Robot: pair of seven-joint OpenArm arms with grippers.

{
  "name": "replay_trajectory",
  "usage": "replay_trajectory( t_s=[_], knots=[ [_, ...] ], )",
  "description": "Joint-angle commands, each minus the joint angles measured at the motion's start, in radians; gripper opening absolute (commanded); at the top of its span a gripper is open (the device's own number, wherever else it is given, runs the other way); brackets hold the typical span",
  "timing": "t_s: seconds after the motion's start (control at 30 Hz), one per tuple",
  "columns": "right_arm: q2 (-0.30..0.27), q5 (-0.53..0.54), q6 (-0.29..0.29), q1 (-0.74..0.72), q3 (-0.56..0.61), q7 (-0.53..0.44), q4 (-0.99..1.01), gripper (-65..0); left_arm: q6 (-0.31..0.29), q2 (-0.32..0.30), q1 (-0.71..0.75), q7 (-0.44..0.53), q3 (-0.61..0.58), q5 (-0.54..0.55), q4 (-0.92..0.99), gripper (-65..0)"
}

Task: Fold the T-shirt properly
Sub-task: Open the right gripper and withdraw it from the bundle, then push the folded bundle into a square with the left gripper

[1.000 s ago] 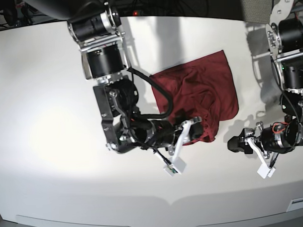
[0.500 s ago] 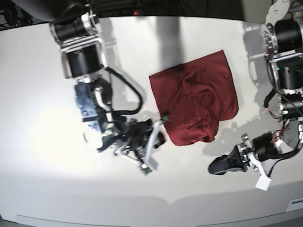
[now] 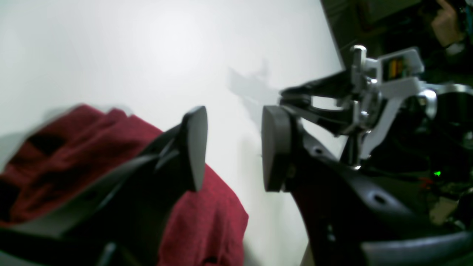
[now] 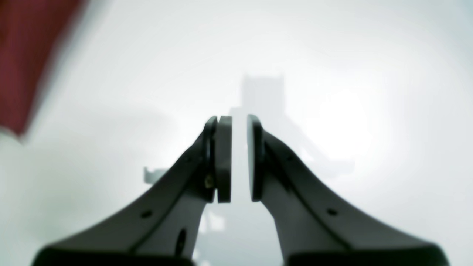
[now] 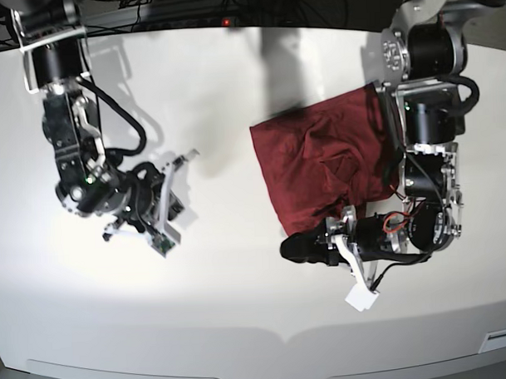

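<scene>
The dark red T-shirt (image 5: pixel 318 154) lies crumpled in a rough folded square right of the table's middle. My left gripper (image 5: pixel 292 249) is well above the table just below the shirt's lower left corner. In the left wrist view it (image 3: pixel 232 147) is open and empty, with the shirt (image 3: pixel 214 221) behind its left finger. My right gripper (image 5: pixel 179 179) is far to the left, well apart from the shirt. In the right wrist view it (image 4: pixel 239 159) is almost shut, with a thin gap and nothing in it. A blurred strip of the shirt (image 4: pixel 26 55) shows at the upper left.
The white table (image 5: pixel 232 74) carries only the shirt and the arms. Its front edge (image 5: pixel 258 335) runs along the bottom of the base view. The other arm's links (image 3: pixel 369 96) show beyond the table's edge in the left wrist view.
My right gripper has moved away from above the shirt and drawn far back to the left. My left gripper has swung left to the shirt's lower left corner.
</scene>
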State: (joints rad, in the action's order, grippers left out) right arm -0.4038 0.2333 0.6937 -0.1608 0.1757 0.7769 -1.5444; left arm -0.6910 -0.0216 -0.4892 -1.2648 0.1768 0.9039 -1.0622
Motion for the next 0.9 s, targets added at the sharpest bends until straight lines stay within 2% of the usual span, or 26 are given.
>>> replay_trajectory(
  t_s=[0.0, 0.1, 0.27, 0.37, 0.5, 0.67, 0.87],
  knots=[
    [-0.021, 0.005, 0.004, 0.003, -0.006, -0.013, -0.041, -58.5, -0.007, -0.003, -0.014, 0.009, 0.003, -0.005, -0.041, -42.1],
    [-0.06, 0.005, 0.0, 0.066, -0.006, -0.01, -0.087, -58.5, -0.007, -0.004, 0.037, 0.053, 0.003, -0.134, -0.1, -42.1],
    [-0.071, 0.006, -0.036, 0.099, -0.006, -0.01, -0.106, -58.5, -0.007, -0.019, 0.134, 0.281, 0.003, -0.4, -0.109, -42.1],
    [-0.07, 0.006, -0.037, 0.1, -0.006, -0.009, -0.106, -58.5, -0.007, -0.049, 0.178, 0.348, 0.003, -0.485, -0.109, -42.1],
    [-0.07, 0.006, -0.037, 0.1, -0.006, -0.009, -0.106, -58.5, -0.007, -0.117, 0.196, 0.346, 0.003, -0.469, -0.109, -42.1],
    [-0.069, 0.013, -0.037, 0.1, -0.006, -0.013, -0.106, -58.5, -0.007, -0.185, 0.19, 0.304, 0.003, -0.36, -0.111, -42.1],
    [-0.069, 0.013, -0.04, 0.1, -0.006, -0.012, -0.106, -58.5, -0.007, -0.243, 0.19, 0.308, 0.005, -0.353, -0.111, -42.1]
  ],
)
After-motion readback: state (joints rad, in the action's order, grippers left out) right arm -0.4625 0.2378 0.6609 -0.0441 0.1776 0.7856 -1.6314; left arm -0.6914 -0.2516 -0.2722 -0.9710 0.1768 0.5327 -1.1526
